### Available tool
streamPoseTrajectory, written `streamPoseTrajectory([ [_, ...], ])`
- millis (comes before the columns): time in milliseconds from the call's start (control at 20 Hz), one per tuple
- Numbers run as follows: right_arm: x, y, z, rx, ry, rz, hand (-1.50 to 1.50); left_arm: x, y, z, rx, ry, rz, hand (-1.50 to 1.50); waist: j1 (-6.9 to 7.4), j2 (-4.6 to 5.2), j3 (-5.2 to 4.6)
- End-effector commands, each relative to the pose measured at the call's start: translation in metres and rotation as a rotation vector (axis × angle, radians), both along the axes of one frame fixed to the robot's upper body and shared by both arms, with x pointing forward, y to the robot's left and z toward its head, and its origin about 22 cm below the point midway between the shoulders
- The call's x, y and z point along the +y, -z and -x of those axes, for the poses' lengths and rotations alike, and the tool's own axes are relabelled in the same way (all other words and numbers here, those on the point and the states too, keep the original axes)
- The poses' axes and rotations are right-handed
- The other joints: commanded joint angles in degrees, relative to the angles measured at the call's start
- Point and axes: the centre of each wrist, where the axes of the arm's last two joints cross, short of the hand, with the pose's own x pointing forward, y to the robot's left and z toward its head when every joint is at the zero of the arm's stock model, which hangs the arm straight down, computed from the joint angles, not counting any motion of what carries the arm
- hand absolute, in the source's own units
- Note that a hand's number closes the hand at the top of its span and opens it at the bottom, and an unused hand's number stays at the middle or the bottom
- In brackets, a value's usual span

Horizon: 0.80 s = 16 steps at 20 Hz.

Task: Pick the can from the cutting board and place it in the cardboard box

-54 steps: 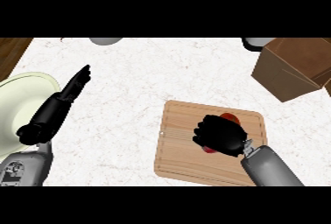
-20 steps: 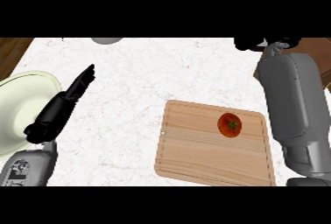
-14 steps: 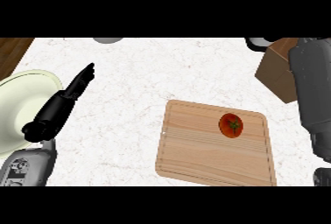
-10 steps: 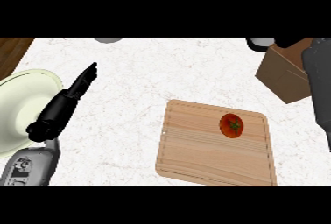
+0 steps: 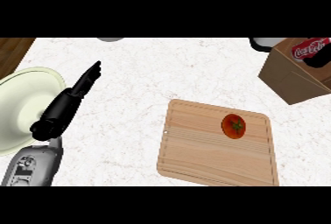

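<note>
Red can (image 5: 311,49) was at two o'clock atop the cardboard box (image 5: 292,78), our right hand beneath it, gripping it, and we feared it tipping out; our left hand (image 5: 71,100) rested straight-fingered, empty.

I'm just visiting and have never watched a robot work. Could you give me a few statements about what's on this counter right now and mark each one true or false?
1. The red can is held at the cardboard box. True.
2. A tomato lies on the cutting board. True.
3. The left hand is curled round the tomato. False: its fingers are straight and hold nothing, beside the pale plate.
4. The right hand hovers over the cutting board. False: it grips the red can at the cardboard box.
5. The cardboard box stands on the cutting board. False: it stands apart, at the counter's far right.
</note>
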Motion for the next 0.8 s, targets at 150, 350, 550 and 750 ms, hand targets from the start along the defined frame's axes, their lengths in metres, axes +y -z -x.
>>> streamPoseTrajectory([
  [150,-0.034,0.025,0.015,0.209,-0.072,-0.093,-1.50,0.009,-0.002,-0.003,-0.012,-0.014,0.002,0.00,0.17,0.03,0.03],
  [350,-0.040,0.024,0.017,0.122,-0.187,-0.174,-1.50,-0.001,-0.006,-0.006,-0.008,0.009,-0.012,0.00,0.64,0.34,0.12],
  [550,-0.037,0.007,0.014,-0.200,-0.220,-0.349,-1.50,0.011,0.009,0.005,0.021,-0.006,-0.004,0.00,0.02,-0.10,0.13],
  [750,-0.050,0.007,0.019,-0.487,-0.135,-0.760,-1.50,0.009,0.001,0.000,0.003,-0.028,0.016,0.00,-1.12,-0.19,0.33],
])
